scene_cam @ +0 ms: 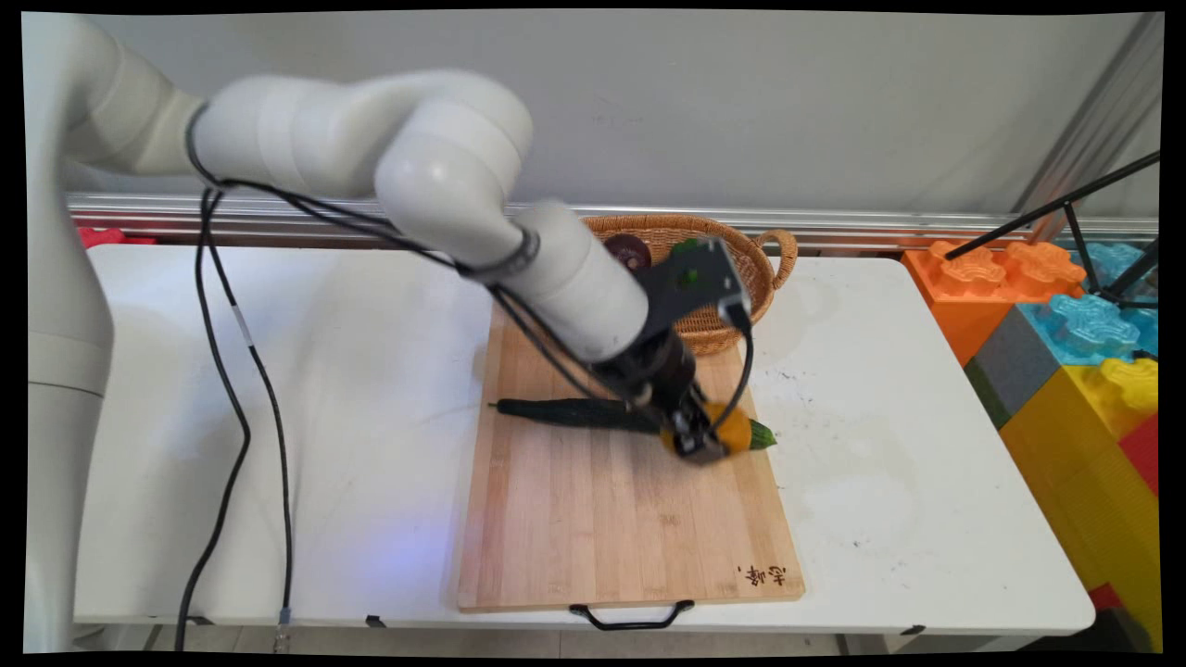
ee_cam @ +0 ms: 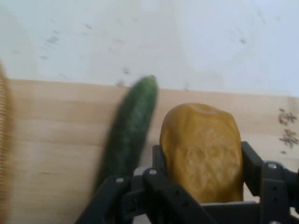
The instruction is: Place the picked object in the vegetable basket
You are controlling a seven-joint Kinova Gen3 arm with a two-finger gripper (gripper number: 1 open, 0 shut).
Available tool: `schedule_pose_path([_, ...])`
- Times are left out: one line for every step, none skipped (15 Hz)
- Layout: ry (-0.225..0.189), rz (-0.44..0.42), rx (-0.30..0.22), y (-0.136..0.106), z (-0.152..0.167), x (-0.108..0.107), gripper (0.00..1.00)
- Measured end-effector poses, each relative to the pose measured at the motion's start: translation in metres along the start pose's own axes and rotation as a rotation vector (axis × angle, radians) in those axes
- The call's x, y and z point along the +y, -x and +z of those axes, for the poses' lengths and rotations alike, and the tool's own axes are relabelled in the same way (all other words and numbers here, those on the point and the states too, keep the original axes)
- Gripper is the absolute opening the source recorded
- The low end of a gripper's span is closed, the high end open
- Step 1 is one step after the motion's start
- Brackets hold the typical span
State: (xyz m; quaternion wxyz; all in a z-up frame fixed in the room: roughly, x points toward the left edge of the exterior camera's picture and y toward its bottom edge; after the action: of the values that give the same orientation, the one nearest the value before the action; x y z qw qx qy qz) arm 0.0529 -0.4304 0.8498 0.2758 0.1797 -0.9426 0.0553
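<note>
My black gripper (scene_cam: 701,443) is low over the right side of the wooden cutting board (scene_cam: 593,519), shut on an orange-yellow lumpy fruit (scene_cam: 732,429). In the hand view the fruit (ee_cam: 202,149) sits between the two fingers, with the gripper (ee_cam: 203,168) closed on its sides. A dark green cucumber (scene_cam: 565,412) lies across the board right behind the gripper, its light green tip (scene_cam: 762,435) sticking out past the fruit. In the hand view the cucumber (ee_cam: 131,126) lies just left of the fruit, close to the left finger.
A wicker basket (scene_cam: 755,269) with a dark round fruit (scene_cam: 628,250) and something green stands on the back end of the board. Big orange, blue and yellow blocks (scene_cam: 1066,315) stack up off the table's right side. Black cables (scene_cam: 232,389) hang down at the left. The board's handle (scene_cam: 630,616) overhangs the front edge.
</note>
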Motion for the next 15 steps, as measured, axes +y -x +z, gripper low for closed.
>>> schedule_pose_path([-0.019,0.0,0.006,-0.003,-0.007,-0.003,0.0])
schedule_pose_path([-0.06,-0.002,0.011,-0.007,-0.02,-0.008,0.0])
schedule_pose_path([-0.102,-0.007,0.014,-0.008,-0.033,-0.014,0.0])
schedule_pose_path([-0.152,-0.019,0.016,-0.007,-0.047,-0.024,0.0])
schedule_pose_path([-0.197,-0.032,0.017,-0.004,-0.058,-0.033,0.0])
schedule_pose_path([-0.248,-0.049,0.017,-0.001,-0.07,-0.045,0.0])
schedule_pose_path([-0.295,-0.067,0.018,0.004,-0.081,-0.057,0.0])
schedule_pose_path([-0.339,-0.089,0.015,0.009,-0.089,-0.068,0.0])
schedule_pose_path([-0.373,-0.112,0.011,0.015,-0.095,-0.077,0.0])
schedule_pose_path([-0.407,-0.139,0.006,0.023,-0.1,-0.088,0.0])
schedule_pose_path([-0.432,-0.162,0.002,0.03,-0.102,-0.095,0.0])
schedule_pose_path([-0.446,-0.178,0.0,0.035,-0.102,-0.1,0.0])
schedule_pose_path([-0.462,-0.2,-0.004,0.042,-0.102,-0.107,0.0])
schedule_pose_path([-0.471,-0.215,-0.006,0.047,-0.1,-0.111,0.0])
schedule_pose_path([-0.483,-0.242,-0.009,0.055,-0.096,-0.118,0.0])
